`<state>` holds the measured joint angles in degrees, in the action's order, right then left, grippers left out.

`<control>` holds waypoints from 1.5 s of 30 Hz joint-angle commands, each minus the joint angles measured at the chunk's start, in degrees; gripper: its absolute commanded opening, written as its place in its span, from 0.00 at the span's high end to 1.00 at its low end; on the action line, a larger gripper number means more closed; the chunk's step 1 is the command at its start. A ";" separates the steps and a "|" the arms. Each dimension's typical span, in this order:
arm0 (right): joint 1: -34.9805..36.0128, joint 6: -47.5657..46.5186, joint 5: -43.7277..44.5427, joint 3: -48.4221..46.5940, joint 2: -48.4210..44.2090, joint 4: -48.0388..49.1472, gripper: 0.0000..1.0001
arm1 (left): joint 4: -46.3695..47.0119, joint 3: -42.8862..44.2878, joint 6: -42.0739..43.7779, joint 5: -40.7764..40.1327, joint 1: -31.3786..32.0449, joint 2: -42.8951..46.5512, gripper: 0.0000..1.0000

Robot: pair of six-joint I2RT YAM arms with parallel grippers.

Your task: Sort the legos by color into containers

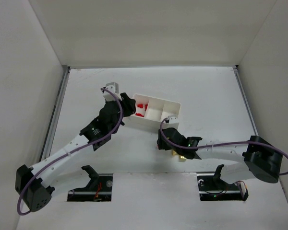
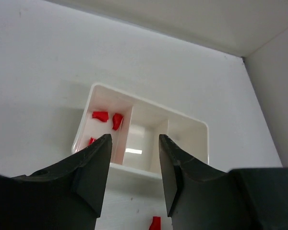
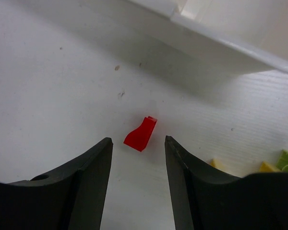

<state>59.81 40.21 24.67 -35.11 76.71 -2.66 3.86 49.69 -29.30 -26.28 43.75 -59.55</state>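
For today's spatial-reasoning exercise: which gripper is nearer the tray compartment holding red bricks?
Left. The left gripper sits at the tray end with that compartment; the right gripper is off the tray's near side, toward the opposite end.

A white matte surface (image 1: 206,86) fills the middle of the overhead view. Plain white panels close it in: a back wall (image 1: 153,28), a left wall (image 1: 19,72) and a right wall (image 1: 273,72). A grey metal strip (image 1: 55,112) runs along the surface's left edge and another (image 1: 245,100) along its right. Two dark rectangular openings (image 1: 91,188) (image 1: 221,189) sit in the near edge. Up close, a few small dark specks (image 3: 117,68) mark the surface.
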 commanded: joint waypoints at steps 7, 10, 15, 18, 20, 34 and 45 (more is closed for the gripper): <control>2.72 5.23 1.00 -3.47 6.78 0.28 0.46 | -6.49 -12.33 -5.06 -2.63 2.52 9.62 0.59; 2.72 4.97 1.44 -4.08 9.06 0.81 0.47 | -7.37 -14.00 -5.85 -2.98 2.96 10.77 0.59; 2.72 4.71 5.03 -5.75 12.49 -0.15 0.62 | -7.37 -15.24 -6.82 -2.72 3.75 11.65 0.58; 2.81 4.88 5.92 -6.37 12.77 -1.82 0.74 | -7.55 -15.33 -6.74 -2.98 4.11 11.91 0.58; 3.68 5.15 7.23 -6.46 10.93 -2.70 0.78 | -7.64 -15.33 -6.30 -2.98 3.85 12.17 0.57; -6.05 -12.34 -2.59 -29.02 10.63 5.38 0.77 | -8.52 -18.75 -8.49 -1.40 -2.74 16.04 0.58; -12.13 -12.70 -8.05 -43.19 25.68 5.21 0.69 | -3.95 -18.23 -8.14 1.41 -6.35 12.27 0.70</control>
<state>48.01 28.25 19.22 -74.30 102.37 1.15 -4.12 30.87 -37.15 -26.20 38.33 -46.26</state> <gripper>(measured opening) 0.312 0.301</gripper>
